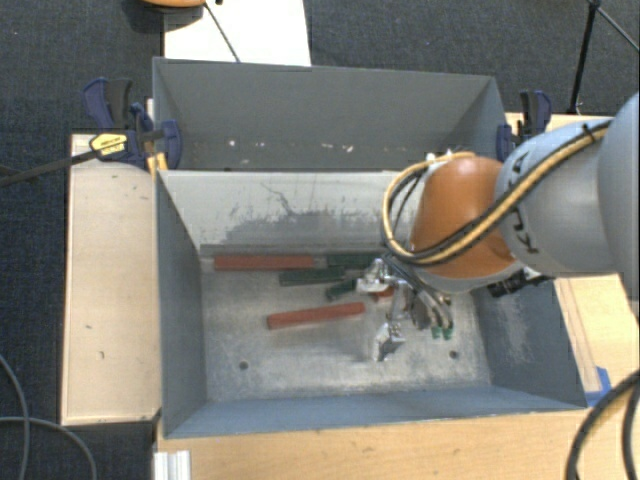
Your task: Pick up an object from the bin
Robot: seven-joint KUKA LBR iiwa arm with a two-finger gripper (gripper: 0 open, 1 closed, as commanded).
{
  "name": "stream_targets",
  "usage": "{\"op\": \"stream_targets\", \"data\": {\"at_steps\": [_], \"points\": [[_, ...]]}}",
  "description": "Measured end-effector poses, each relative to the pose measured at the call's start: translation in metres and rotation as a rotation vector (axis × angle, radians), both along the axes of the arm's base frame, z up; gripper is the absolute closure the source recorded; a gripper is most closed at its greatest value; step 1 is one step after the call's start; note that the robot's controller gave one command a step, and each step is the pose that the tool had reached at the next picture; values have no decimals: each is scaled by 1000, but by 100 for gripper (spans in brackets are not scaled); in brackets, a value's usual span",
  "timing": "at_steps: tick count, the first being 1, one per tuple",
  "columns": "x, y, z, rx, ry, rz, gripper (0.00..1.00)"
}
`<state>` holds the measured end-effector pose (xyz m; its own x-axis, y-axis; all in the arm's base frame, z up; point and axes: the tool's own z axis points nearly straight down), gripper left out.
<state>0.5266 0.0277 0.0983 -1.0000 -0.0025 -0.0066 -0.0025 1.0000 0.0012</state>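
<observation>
Red-brown stick [315, 315] lies left of end effector [386, 340] (opening: cannot tell), bin floor [300, 366] bare nearby.

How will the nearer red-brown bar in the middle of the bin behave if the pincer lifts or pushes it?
The red-brown bar looks straight and flat-sided, so it is probably stiff and would slide rather than roll on the bin floor. It is long and thin: gripped near one end it may swivel; pushed off-centre it would likely pivot.

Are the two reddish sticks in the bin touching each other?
No, bare bin floor separates the rear stick from the front stick.
</observation>
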Motion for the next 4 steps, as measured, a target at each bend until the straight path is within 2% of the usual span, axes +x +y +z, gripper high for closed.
{"op": "stream_targets", "data": {"at_steps": [1, 2, 3, 4], "points": [[10, 17, -17, -1, -3, 63, 0], [14, 35, 4, -1, 4, 161, 0], [21, 46, -17, -2, -16, 242, 0], [24, 41, -14, 4, -37, 227, 100]]}}
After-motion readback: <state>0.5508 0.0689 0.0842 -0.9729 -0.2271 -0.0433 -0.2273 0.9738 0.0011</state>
